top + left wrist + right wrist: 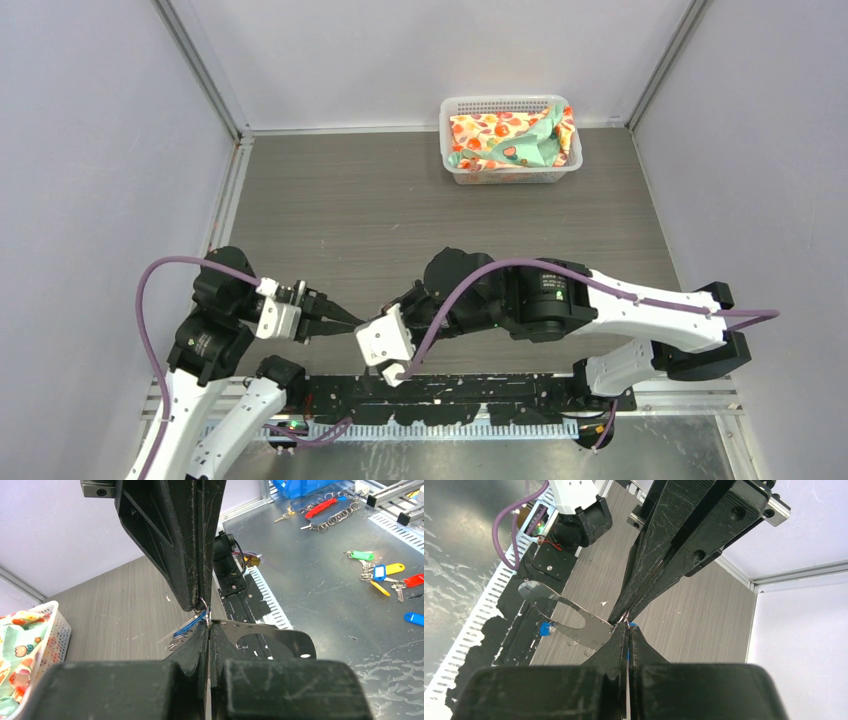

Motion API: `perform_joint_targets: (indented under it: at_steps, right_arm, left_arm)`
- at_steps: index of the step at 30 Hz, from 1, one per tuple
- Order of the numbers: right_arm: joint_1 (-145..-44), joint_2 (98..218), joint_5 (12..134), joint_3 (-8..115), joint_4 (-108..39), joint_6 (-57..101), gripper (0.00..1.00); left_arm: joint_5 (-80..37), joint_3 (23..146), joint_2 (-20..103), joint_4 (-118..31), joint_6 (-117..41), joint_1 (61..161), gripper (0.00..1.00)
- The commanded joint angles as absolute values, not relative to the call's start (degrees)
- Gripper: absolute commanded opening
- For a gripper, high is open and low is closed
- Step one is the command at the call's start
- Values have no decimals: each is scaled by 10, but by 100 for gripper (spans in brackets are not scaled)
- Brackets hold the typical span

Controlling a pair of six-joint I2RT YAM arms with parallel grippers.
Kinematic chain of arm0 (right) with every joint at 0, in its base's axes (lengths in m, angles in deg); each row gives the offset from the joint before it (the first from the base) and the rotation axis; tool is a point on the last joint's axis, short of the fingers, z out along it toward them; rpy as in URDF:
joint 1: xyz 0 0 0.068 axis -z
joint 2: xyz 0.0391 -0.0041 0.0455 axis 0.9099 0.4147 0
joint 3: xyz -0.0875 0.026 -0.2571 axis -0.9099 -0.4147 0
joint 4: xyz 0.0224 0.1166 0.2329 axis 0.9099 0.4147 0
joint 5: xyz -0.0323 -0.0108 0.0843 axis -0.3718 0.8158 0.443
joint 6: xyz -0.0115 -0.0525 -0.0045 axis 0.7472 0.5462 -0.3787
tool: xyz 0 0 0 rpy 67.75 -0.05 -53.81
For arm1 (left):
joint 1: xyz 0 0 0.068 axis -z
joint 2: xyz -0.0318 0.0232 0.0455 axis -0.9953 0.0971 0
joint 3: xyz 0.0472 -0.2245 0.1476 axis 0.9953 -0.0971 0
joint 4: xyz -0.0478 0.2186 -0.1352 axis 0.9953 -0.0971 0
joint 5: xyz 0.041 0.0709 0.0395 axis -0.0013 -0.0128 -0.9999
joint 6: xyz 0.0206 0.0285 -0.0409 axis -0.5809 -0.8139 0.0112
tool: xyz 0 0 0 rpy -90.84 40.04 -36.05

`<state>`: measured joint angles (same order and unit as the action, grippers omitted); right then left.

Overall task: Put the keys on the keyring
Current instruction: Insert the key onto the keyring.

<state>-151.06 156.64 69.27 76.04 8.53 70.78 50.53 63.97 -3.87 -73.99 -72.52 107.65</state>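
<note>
My two grippers meet tip to tip high over the table's near middle. The left gripper [208, 625] is shut on the thin edge of the keyring [272, 636], a flat silvery loop with a wide opening that sticks out toward the near edge. The right gripper [626, 626] is shut on a key [188, 628]; its blue head shows between the jaws. A small wire ring glints where the tips touch. Another blue-headed key [544, 628] lies below the keyring [574, 617]. In the top view the left gripper [352, 322] shows, while the wrists hide both keys and the keyring.
A white basket [455, 165] of patterned cloth stands at the back of the table. A black rail [450, 400] runs along the near edge by the arm bases. Past it, a metal bench [325, 580] carries several coloured key tags.
</note>
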Motion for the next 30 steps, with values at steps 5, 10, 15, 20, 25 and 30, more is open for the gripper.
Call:
perform_joint_targets:
  at_steps: [5,10,15,20,25,30]
  right_arm:
    - [-1465,1615,744,826,73,644,1]
    - [-1453,1626,769,834,79,633,7]
    - [-1454,1646,766,862,114,620,9]
    - [-1453,1662,751,874,115,599,18]
    - [-1454,1670,734,870,97,590,23]
    - [-1453,1670,716,865,80,582,30]
  left_arm:
    - [537,646,-45,-712,-733,1082,0]
    - [537,643,-47,-712,-735,1081,0]
    - [535,640,-51,-712,-735,1081,0]
    - [534,640,-52,-712,-737,1081,0]
    - [533,640,-57,-713,-736,1081,0]
    - [533,637,-59,-712,-737,1082,0]
